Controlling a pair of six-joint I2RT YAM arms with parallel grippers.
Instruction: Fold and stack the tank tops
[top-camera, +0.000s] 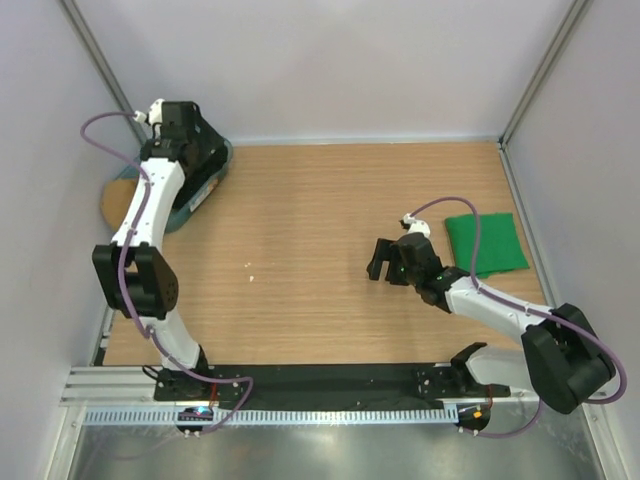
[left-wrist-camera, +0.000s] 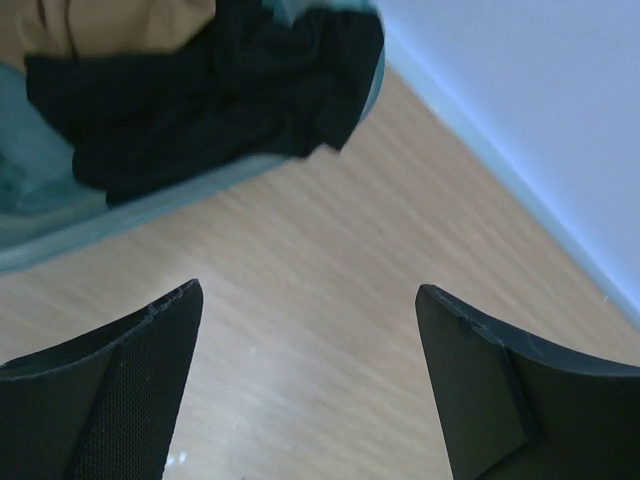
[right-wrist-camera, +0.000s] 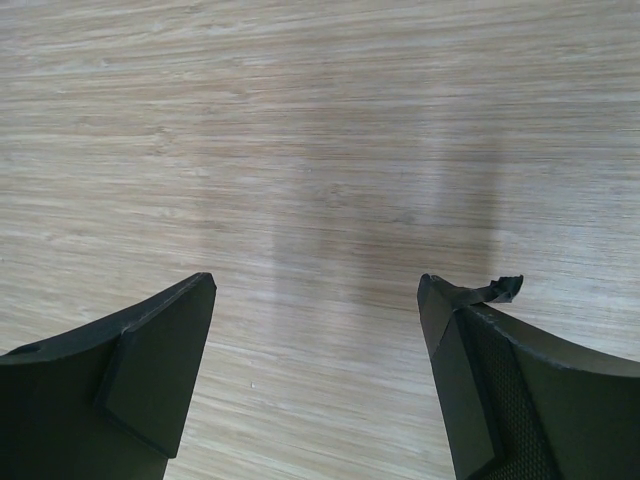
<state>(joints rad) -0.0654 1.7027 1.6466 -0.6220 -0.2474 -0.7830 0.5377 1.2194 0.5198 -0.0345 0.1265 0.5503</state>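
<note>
The black tank top (left-wrist-camera: 200, 90) lies crumpled in a teal basket (left-wrist-camera: 100, 225) at the far left of the table. My left gripper (left-wrist-camera: 310, 300) hovers just short of the basket with its fingers wide apart and only bare wood between them. From above, the left gripper (top-camera: 205, 160) sits over the basket (top-camera: 183, 217). The green tank top (top-camera: 487, 243) lies folded into a flat rectangle at the right side. To its left, my right gripper (top-camera: 386, 268) is open above bare table; the right wrist view shows this gripper (right-wrist-camera: 315, 285) holding nothing.
A tan cloth (left-wrist-camera: 110, 25) lies in the basket behind the black garment, and something tan (top-camera: 117, 200) shows beside the basket from above. White walls close off the table's back and sides. A purple cable (top-camera: 470, 235) loops from the right wrist over the green fabric.
</note>
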